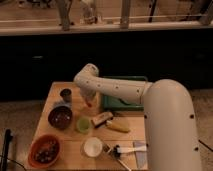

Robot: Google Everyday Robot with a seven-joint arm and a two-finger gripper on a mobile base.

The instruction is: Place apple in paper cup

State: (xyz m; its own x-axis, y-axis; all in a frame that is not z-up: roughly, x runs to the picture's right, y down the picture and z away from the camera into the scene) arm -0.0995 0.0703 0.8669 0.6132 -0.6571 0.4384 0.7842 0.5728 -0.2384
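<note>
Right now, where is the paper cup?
In the camera view the paper cup stands near the front edge of the table, just in front of the green cup and right of the orange bowl; the gripper hangs farther back, beside the metal cup.
</note>
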